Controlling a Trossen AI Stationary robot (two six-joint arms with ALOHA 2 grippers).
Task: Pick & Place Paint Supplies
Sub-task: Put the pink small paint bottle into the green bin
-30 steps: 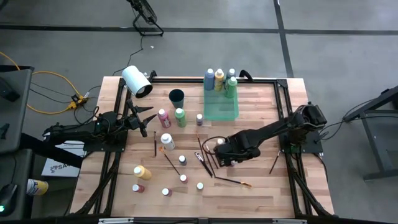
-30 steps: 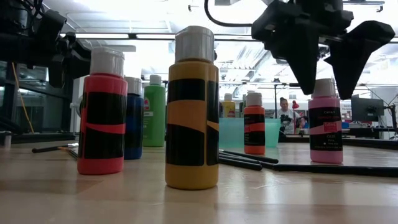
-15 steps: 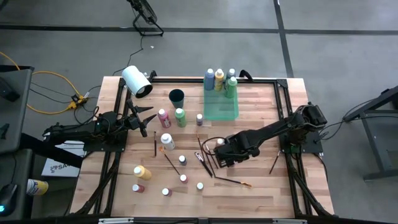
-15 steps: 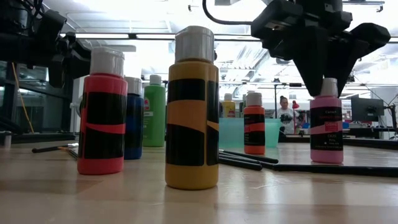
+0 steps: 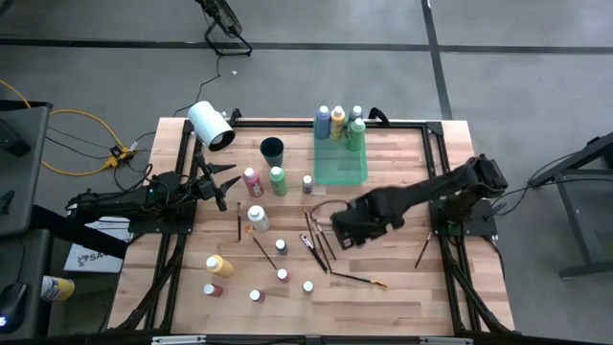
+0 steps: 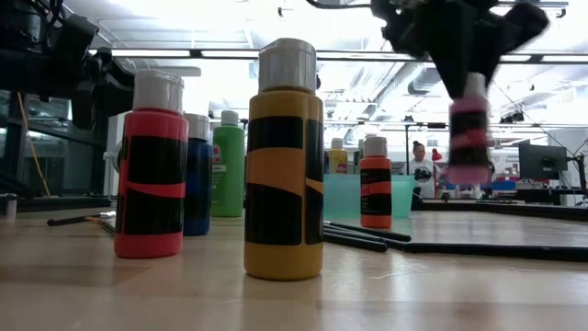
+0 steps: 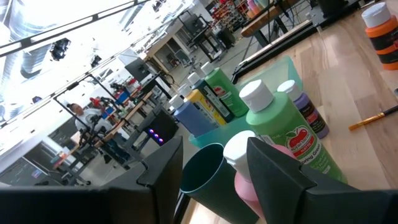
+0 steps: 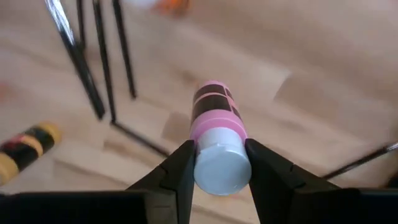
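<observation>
- Right gripper (image 8: 219, 167): fingers (image 8: 179, 171) closed on the white cap of a pink bottle (image 8: 214, 121), one on each side, gap narrow.
- Low view: the pink bottle (image 6: 469, 129) hangs upright under the gripper, clear of the table (image 6: 459, 276), with air under its base.
- High view: right gripper (image 5: 345, 228) sits over mid-table, just right of a cluster of thin dark brushes (image 5: 316, 240) lying on the wood.
- Right wrist view: dark brushes (image 8: 93, 56) lie on the boards under and beside the lifted bottle; a yellow-and-black bottle (image 8: 25, 149) stands upright further off.
- Green tray (image 5: 340, 165) sits toward the far edge, beyond the right gripper, with several bottles (image 5: 338, 120) standing at its far end.
- Left gripper (image 5: 222, 187) hovers at the table's left side, near a pink bottle and a green bottle (image 5: 277, 179). Fingers (image 7: 273, 180) stand partly apart, nothing between them.
- Left wrist view: dark cup (image 7: 208, 177), green bottle (image 7: 283, 134) and a pink bottle's white cap (image 7: 239, 149) stand just ahead of the fingers.
- Low view, foreground: yellow bottle (image 6: 284, 161), red bottle (image 6: 152, 165), blue bottle (image 6: 197, 175), all upright on the table.
- White roll (image 5: 211, 126) lies at the far-left corner.
- A person (image 6: 423, 170) shows in the room behind.
</observation>
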